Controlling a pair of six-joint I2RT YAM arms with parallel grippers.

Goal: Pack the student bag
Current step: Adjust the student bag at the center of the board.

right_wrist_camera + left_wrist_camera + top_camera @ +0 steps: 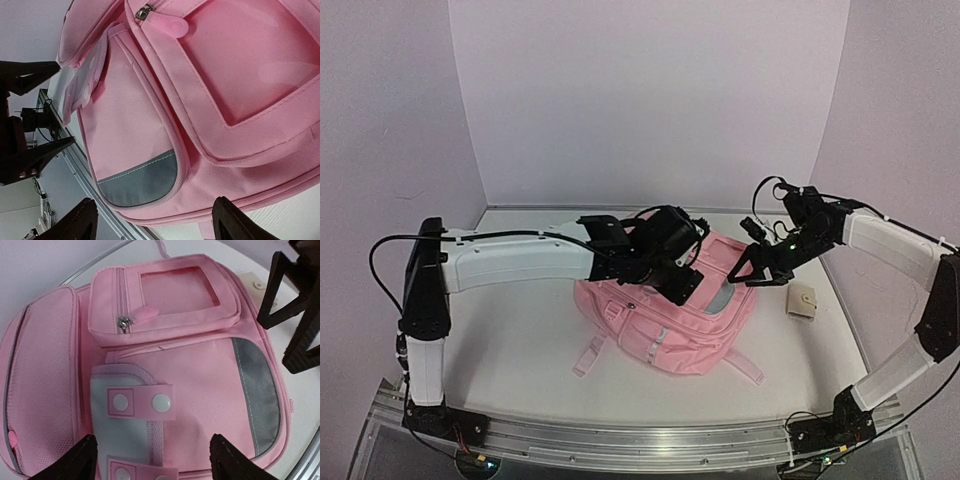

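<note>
The left gripper [152, 462] hangs just over the middle of the student bag [665, 335], and its fingers [80, 462] are wide apart with nothing in them. The bag lies flat in the middle of the table [520, 340] with its front up. Its long way runs from the back wall to the arm bases, a bit slanted. The end with the straps [588, 356] points to the arm bases. The right gripper [155, 222] hangs just over the right edge of the bag, and its fingers [227, 220] are wide apart too, holding nothing. A small tan thing [803, 302] lies near the bag on its right side, not touching it. Only the left wrist view shows the whole window pocket [177, 287]. The right wrist view shows the grey patch [140, 177] and a zip pull [144, 11] up close. Only the top view shows the straps.
</note>
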